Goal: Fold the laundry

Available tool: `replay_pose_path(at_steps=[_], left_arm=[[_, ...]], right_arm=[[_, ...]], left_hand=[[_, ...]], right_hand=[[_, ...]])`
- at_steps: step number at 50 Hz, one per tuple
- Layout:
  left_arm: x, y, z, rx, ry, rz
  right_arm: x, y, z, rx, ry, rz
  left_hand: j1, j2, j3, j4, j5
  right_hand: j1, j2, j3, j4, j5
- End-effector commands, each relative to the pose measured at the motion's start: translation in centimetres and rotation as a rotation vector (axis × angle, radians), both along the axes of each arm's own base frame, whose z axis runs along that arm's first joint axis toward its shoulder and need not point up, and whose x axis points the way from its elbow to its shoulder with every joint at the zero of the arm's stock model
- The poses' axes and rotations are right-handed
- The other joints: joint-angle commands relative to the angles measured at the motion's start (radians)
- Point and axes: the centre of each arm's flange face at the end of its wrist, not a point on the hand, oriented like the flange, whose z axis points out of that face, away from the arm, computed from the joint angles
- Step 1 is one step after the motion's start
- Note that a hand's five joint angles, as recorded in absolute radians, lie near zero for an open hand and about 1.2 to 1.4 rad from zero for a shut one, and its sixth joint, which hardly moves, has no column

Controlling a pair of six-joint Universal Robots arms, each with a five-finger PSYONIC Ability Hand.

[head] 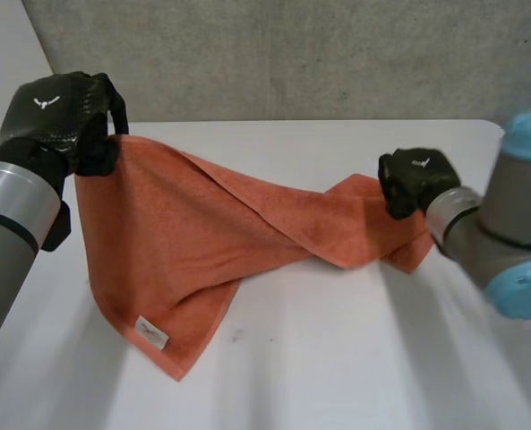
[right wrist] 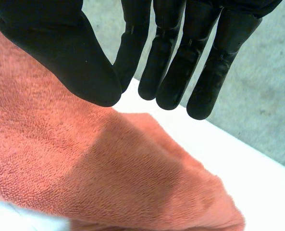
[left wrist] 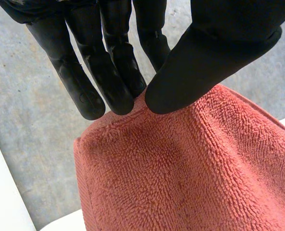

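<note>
- The orange towel (head: 175, 242) is lifted at one corner by the left hand (head: 55, 112), which is raised above the far left part of the white counter (head: 337, 358).
- In the left wrist view, the fingers (left wrist: 108, 82) and the thumb (left wrist: 204, 67) pinch the towel's terry edge between their tips. The cloth (left wrist: 180, 168) falls away beneath them.
- From that raised corner the towel hangs as a slanting sheet. Its lowest corner touches the counter near the front, and a small white label (head: 150, 331) is sewn just beside that corner.
- Toward the right the cloth narrows and twists into a folded band. Its far end lies on the counter under the right hand (head: 415, 177).
- In the right wrist view the towel (right wrist: 60, 159) spreads below that hand's palm, with bare counter (right wrist: 238, 159) just beyond the cloth's edge.
- Whether the right hand grips the towel or merely hangs over it cannot be told.
- The counter's far edge meets a grey wall (head: 292, 54) behind both hands. Its far right corner is rounded and sits near the right arm (head: 516, 224).
- A strip of bare counter runs between the towel and that far edge.
- A broad bare stretch lies in front of the towel, from the labelled corner across to the right arm.
- The left arm (head: 10, 224) stands at the counter's left side, close beside the hanging sheet.
</note>
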Motion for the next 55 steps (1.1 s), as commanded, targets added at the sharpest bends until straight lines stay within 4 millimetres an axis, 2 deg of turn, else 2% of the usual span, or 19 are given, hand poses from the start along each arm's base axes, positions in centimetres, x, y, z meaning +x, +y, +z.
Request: replay_pose_path(at_steps=[1, 2, 5, 7, 10, 12, 17, 23, 32, 37, 49, 54, 55], left_arm=[[0.3, 0.5, 0.0, -0.002, 0.002, -0.001], [0.3, 0.5, 0.0, -0.002, 0.002, -0.001], [0.3, 0.4, -0.3, 0.005, 0.0, 0.002], [0.3, 0.4, -0.3, 0.007, -0.001, 0.001], [0.3, 0.5, -0.3, 0.007, -0.001, -0.001], [0.2, 0.4, -0.2, 0.002, 0.0, -0.001], [0.2, 0.5, 0.3, -0.012, 0.006, -0.001], [0.4, 0.9, 1.1, -0.036, 0.015, -0.001], [0.5, 1.2, 1.0, -0.035, 0.014, -0.002], [0.5, 1.2, 1.0, -0.032, 0.019, -0.004], [0.5, 1.2, 1.1, -0.023, 0.053, -0.009], [0.4, 1.3, 1.1, -0.024, 0.055, -0.013], [0.4, 1.3, 1.0, -0.021, 0.054, -0.013]], right_arm=[[-1.4, 0.8, 2.0, 0.041, 0.05, 0.071], [-1.4, 1.1, 1.2, 0.071, 0.048, 0.066], [-1.5, 1.4, 0.0, 0.12, 0.034, 0.045], [-1.7, 1.9, -2.3, 0.224, -0.047, -0.014], [-1.4, 2.2, -3.2, 0.256, -0.107, -0.031], [0.3, 3.6, -4.9, 0.308, -0.197, -0.016], [2.3, 4.6, -6.8, 0.334, -0.242, 0.01], [3.3, 3.8, -8.3, 0.277, -0.25, -0.058], [4.4, 2.7, -9.8, 0.244, -0.291, -0.09], [4.9, 1.3, -11.1, 0.206, -0.304, -0.114], [5.6, 0.5, -11.9, 0.178, -0.307, -0.131], [5.9, -0.3, -12.3, 0.168, -0.312, -0.133], [6.0, -0.5, -12.3, 0.164, -0.315, -0.134]], left_hand=[[0.212, 0.179, 0.181, 0.179, 0.188], [0.212, 0.179, 0.181, 0.179, 0.188], [0.212, 0.179, 0.181, 0.179, 0.188], [0.212, 0.179, 0.181, 0.179, 0.188], [0.212, 0.179, 0.181, 0.179, 0.188], [0.212, 0.179, 0.181, 0.179, 0.188], [0.212, 0.179, 0.181, 0.179, 0.188], [0.212, 0.179, 0.181, 0.179, 0.188], [0.212, 0.179, 0.181, 0.179, 0.188], [0.212, 0.179, 0.181, 0.179, 0.188], [0.212, 0.179, 0.181, 0.179, 0.188], [0.212, 0.179, 0.181, 0.179, 0.188], [0.212, 0.179, 0.181, 0.179, 0.188]], right_hand=[[0.11, -0.08, -0.082, -0.089, -0.059], [-0.129, -0.318, -0.321, -0.327, -0.298], [-0.19, -0.379, -0.382, -0.389, -0.359], [-0.356, -0.546, -0.548, -0.555, -0.525], [-0.369, -0.559, -0.561, -0.568, -0.538], [-0.477, -0.666, -0.669, -0.676, -0.646], [-0.501, -0.691, -0.693, -0.7, -0.67], [-0.501, -0.691, -0.693, -0.7, -0.67], [-0.495, -0.685, -0.687, -0.694, -0.664], [-0.363, -0.553, -0.555, -0.562, -0.532], [-0.31, -0.5, -0.502, -0.509, -0.479], [-0.172, -0.362, -0.364, -0.371, -0.341], [-0.024, -0.214, -0.216, -0.223, -0.193]])
